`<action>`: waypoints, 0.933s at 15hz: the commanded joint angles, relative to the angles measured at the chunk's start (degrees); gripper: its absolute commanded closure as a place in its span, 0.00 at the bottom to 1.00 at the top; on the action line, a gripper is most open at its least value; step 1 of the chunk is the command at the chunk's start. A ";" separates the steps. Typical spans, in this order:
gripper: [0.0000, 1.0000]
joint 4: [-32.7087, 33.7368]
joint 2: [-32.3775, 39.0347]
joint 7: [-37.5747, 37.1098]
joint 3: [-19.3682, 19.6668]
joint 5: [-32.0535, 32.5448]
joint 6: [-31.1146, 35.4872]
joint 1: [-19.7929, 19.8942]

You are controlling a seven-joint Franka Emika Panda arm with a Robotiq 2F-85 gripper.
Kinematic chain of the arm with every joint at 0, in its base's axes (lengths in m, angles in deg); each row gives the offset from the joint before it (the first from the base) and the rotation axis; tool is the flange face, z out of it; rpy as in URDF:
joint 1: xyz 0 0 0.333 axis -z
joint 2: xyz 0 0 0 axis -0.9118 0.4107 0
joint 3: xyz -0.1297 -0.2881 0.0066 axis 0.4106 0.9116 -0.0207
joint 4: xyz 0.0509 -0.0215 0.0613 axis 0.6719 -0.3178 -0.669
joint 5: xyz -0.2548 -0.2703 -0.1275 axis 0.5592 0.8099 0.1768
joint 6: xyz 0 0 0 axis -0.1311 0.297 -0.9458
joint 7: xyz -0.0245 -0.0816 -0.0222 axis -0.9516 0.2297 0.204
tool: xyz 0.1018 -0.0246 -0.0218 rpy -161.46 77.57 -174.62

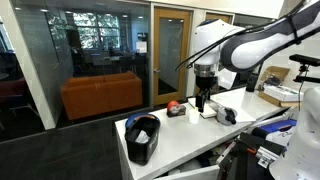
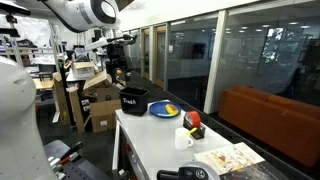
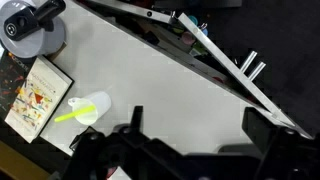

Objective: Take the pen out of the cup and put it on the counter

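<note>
In the wrist view the small whitish cup (image 3: 92,108) stands on the white counter (image 3: 150,70), with the thin yellowish pen (image 3: 67,116) sticking out of it to the left. My gripper (image 3: 198,125) is open and empty, above bare counter to the right of the cup and apart from it. In both exterior views the gripper (image 1: 203,99) (image 2: 120,72) hangs above the counter (image 1: 190,135) (image 2: 150,150). The cup (image 1: 194,115) (image 2: 183,137) sits beside something red (image 1: 172,104). The pen is small but visible in the second exterior view.
A black bin (image 1: 143,138) (image 2: 133,100) stands at one end of the counter. A blue plate with something yellow (image 2: 165,110) lies near it. A picture book (image 3: 38,95) (image 2: 225,160) and a black round device (image 3: 30,25) lie beside the cup. The counter's edge runs along a metal rail (image 3: 225,70).
</note>
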 commanded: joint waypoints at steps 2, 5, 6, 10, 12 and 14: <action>0.00 0.09 0.12 -0.40 1.12 0.48 -0.16 -1.19; 0.00 0.09 0.12 -0.40 1.12 0.48 -0.16 -1.19; 0.00 0.09 0.12 -0.40 1.12 0.48 -0.16 -1.19; 0.00 0.08 0.12 -0.40 1.12 0.48 -0.16 -1.19; 0.00 0.08 0.12 -0.40 1.12 0.48 -0.16 -1.19; 0.00 1.05 1.98 -0.87 1.22 1.70 0.83 -0.48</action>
